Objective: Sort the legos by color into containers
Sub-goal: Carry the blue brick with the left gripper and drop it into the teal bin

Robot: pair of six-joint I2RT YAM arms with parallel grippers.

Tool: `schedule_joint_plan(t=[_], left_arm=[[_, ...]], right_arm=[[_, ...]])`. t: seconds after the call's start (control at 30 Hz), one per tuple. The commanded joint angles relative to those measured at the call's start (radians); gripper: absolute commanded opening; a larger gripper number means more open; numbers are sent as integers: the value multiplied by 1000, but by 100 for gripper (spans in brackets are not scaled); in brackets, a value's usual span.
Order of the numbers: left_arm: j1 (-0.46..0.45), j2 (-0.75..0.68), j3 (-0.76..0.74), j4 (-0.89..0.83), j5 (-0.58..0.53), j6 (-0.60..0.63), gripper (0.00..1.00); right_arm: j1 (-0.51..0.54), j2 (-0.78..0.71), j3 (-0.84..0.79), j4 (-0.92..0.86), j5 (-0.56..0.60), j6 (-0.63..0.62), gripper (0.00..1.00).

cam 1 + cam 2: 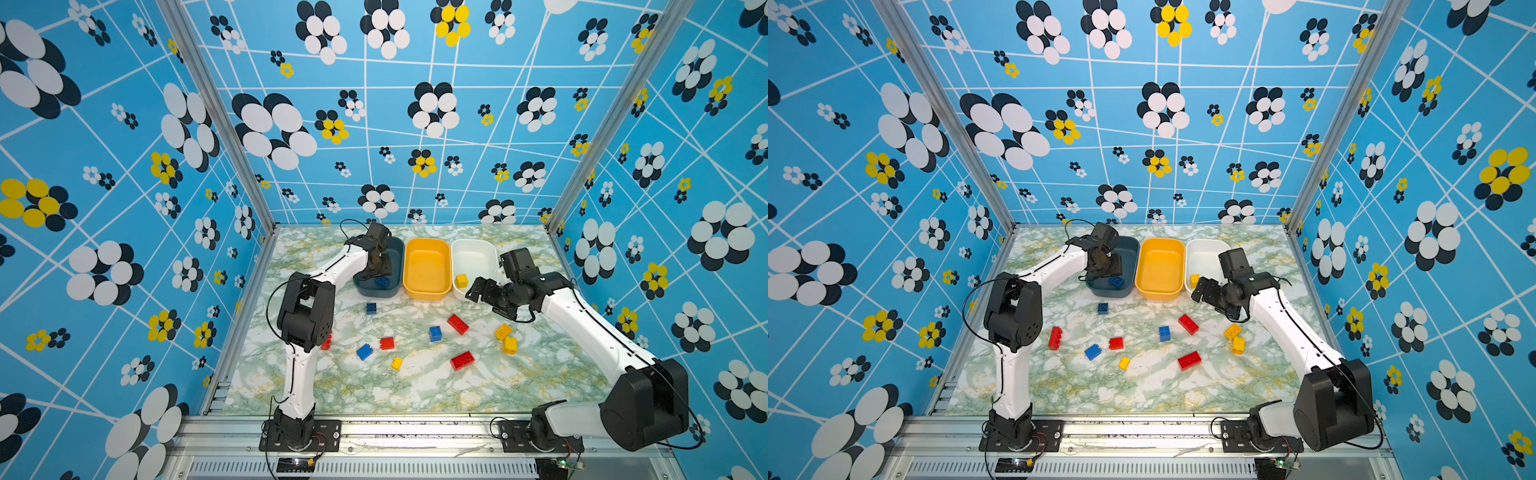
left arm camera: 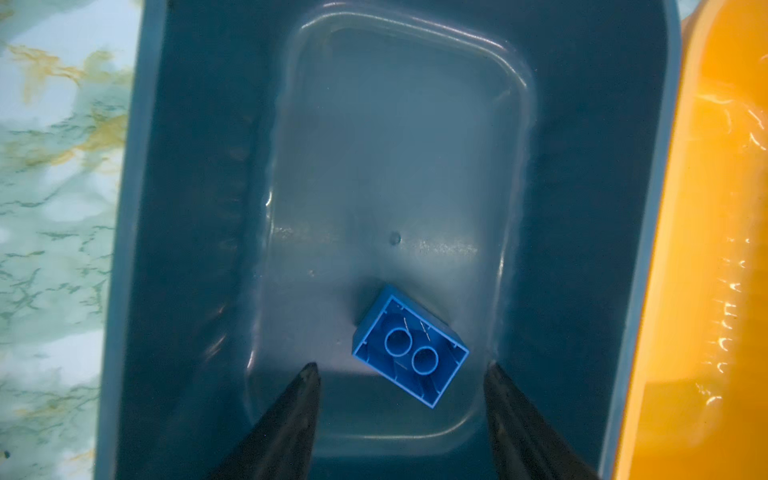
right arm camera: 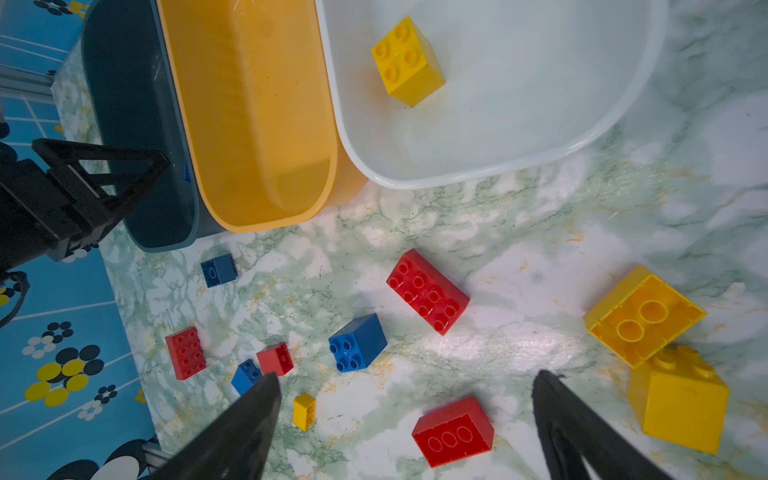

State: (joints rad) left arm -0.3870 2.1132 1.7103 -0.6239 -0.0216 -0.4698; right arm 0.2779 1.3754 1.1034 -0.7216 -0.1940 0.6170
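At the left of the row, the left claw hangs over the teal tub, jaws parted and gripping nothing. If it swings away low, a finger could clip the rim and drag the tub. Further right, the right claw hovers wide open and empty above the counter, where two touching yellow bricks could shove each other during a grasp. The teal tub holds one blue brick, upside down. The orange-yellow tub is empty. The white tub holds one yellow brick. Ten legos lie loose on the counter.
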Motion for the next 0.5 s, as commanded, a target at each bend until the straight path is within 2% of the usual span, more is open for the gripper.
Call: schedule_joint_plan(t=[0.0, 0.47], left_arm=[[4, 1, 25, -13, 3, 11, 66], [-4, -101, -43, 30, 11, -5, 73]], right_arm=[[9, 6, -18, 2, -10, 2, 96], [55, 49, -26, -15, 47, -30, 95]])
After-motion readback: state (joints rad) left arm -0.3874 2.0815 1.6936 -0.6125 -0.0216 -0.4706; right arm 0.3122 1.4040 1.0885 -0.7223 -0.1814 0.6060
